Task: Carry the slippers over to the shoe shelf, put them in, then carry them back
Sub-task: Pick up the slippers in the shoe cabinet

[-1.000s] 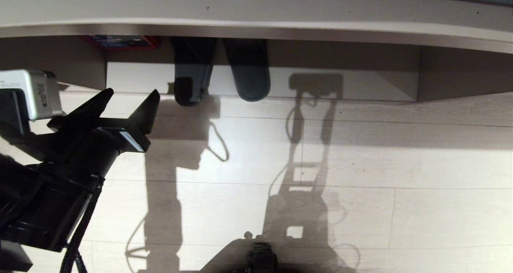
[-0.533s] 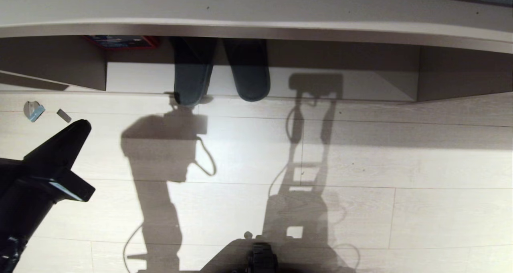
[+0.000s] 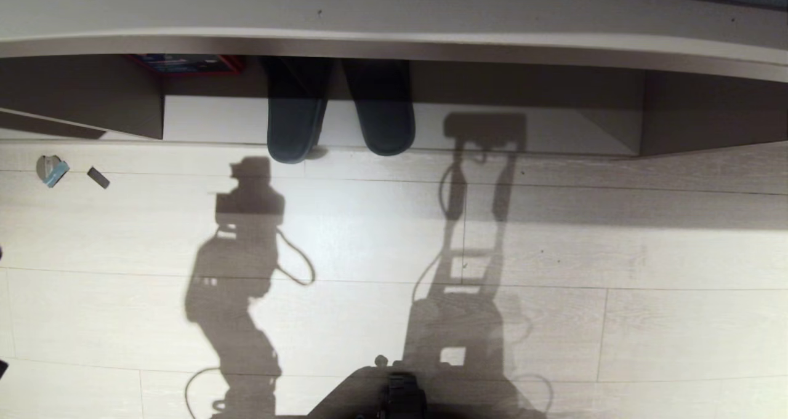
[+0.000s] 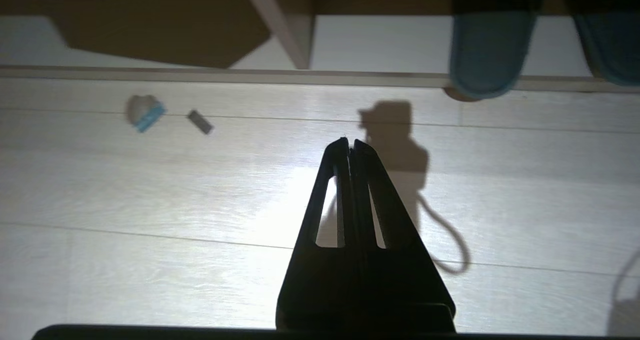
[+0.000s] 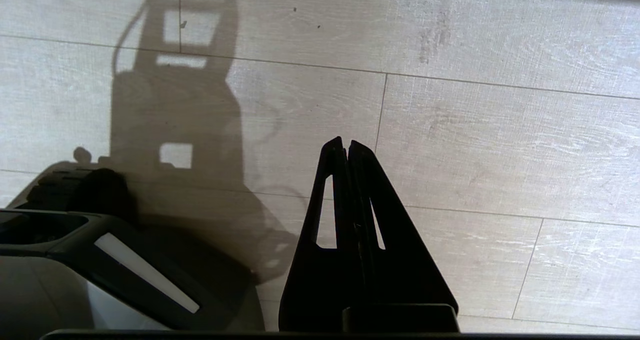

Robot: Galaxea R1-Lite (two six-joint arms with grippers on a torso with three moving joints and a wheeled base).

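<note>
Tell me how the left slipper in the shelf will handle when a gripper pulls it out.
The left slipper looks like soft fabric on a thin flat sole, so it would probably flex and weigh little. It lies flat, so rolling seems unlikely. Its heel overhangs the shoe shelf edge, giving an easy pinch.

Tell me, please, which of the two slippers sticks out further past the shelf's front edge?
The left slipper: its heel overhangs the shoe shelf edge onto the floor, while the right slipper stops about at it.

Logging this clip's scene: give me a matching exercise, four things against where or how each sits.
Things:
1. slippers
2. left gripper
3. red-edged box
4. small scraps

Places or states:
A. on the bare floor at the left
B. in the shoe shelf, heels at its front edge
C. deep in the cubby, left of the slippers
D. jaws shut, empty, above the floor

Pairs: 1-B, 2-D, 3-C, 4-A
</note>
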